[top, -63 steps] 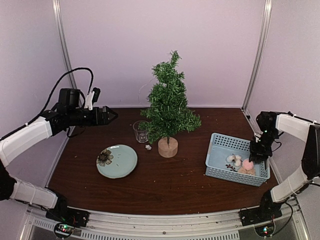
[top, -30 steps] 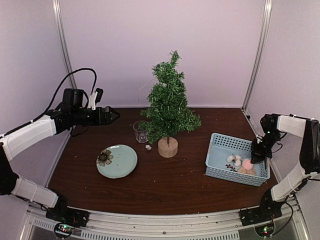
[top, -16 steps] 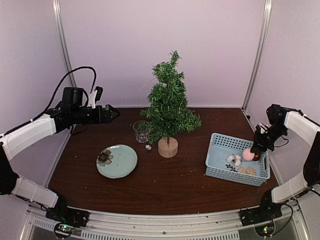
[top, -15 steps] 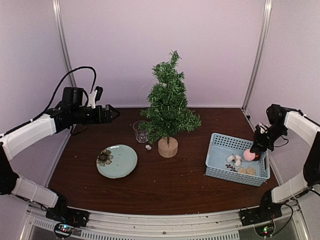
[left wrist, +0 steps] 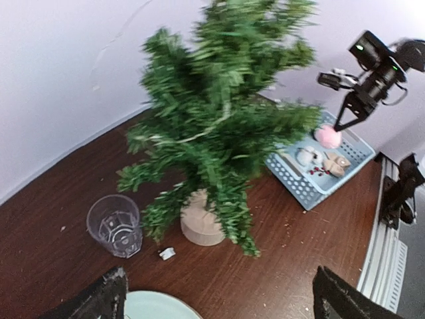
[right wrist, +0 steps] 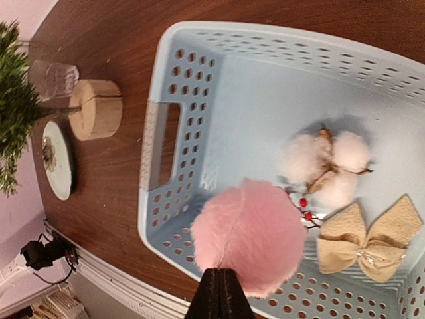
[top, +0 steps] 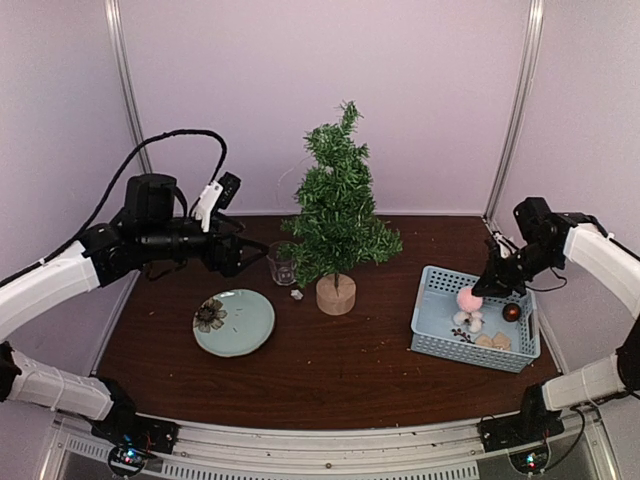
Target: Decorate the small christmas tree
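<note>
Right fingers: pressed together on the near edge of the pink pompom; whether on fluff or on a loop, cannot tell.
Pink pompom: half a second back, low at the right end of the basket among the other ornaments; now raised and carried left, hanging over the basket's middle, clear of its floor.
Left lying in the basket: cotton bolls, tan bow, small red ball.
Left fingers: spread wide, holding nothing; a second back out by the left wall, now swung in and pointed at the tree, raised off the table, near the glass on its left, beyond the plate.
Small christmas tree: upright on its stump base, mid-table toward the back, well apart from the basket; in the same spot as before; no ornament made out on the branches.
Meaning for the task: pick-up judged done, first decoration in hand; carry across to the branches and hanging not yet done.
Left arm's likely part: probably coming in to take over the pompom from the right arm; a judgement only.
Possible trouble: thin pinch on a soft ball, so a slip on the way across; light tree, so a tilt if pushed.
</note>
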